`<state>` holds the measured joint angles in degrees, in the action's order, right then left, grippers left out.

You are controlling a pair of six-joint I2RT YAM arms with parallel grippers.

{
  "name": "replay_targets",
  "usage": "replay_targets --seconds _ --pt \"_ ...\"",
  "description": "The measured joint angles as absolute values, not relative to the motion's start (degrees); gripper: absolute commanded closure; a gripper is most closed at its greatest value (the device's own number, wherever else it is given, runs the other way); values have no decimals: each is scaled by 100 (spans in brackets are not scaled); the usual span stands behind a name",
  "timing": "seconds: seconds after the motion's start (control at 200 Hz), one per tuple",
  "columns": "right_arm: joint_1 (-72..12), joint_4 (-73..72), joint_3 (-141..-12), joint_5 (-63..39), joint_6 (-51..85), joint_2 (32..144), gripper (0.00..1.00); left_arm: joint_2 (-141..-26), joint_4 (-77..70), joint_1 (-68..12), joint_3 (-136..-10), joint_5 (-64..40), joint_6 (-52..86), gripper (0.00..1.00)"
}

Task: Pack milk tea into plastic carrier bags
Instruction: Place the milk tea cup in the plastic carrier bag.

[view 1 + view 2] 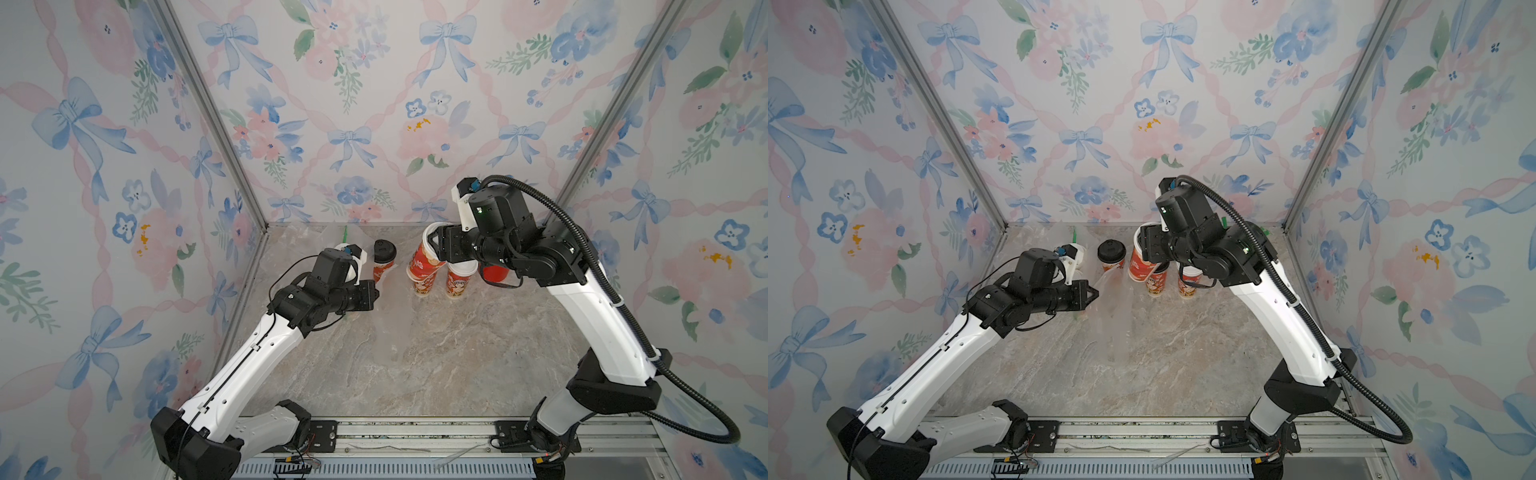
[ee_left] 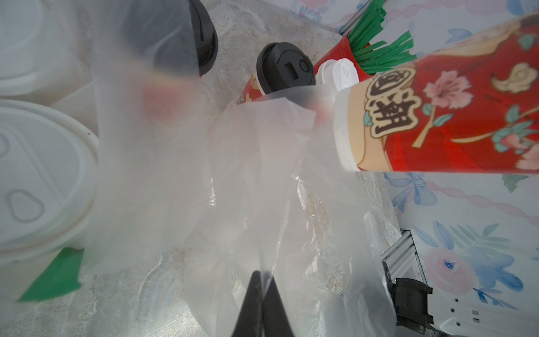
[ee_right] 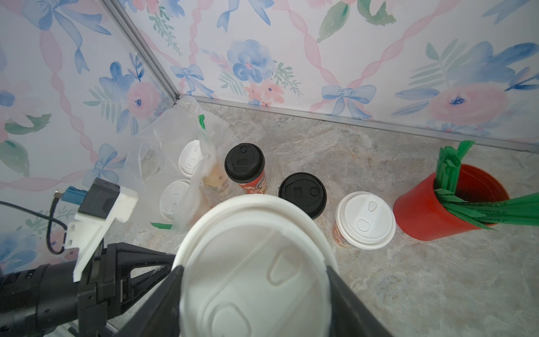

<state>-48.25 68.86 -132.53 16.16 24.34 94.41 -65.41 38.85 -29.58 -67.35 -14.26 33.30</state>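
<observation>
Film of the bag (image 2: pixel 262 189) blurs the black-lidded cup (image 2: pixel 205 43) behind.

Robot test booth: floral-wallpaper panels (image 1: pixel 374 104), aluminium frame (image 1: pixel 212 116), marble-look tabletop (image 1: pixel 436 353), arm-mounting rail (image 1: pixel 415 434).

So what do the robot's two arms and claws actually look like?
The left arm and right arm are twins: smooth white shells between chunky black joints. A black ribbed hose runs along the right one. The left claw and right claw each have two flat, black, tapering fingers. A white bracket with a blue plug sits at the left wrist.
</observation>
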Motion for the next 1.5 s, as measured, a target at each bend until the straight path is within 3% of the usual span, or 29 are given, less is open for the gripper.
replay_targets --seconds 0.57,1.5 --pt "-5159 6965 -13887 1398 2370 9765 36 -6545 3883 -2958 -6735 -1417 3352 100" --pt "-5181 5465 -11662 902 2659 10156 39 -6539 3861 -2961 -6722 -1409 3479 100"
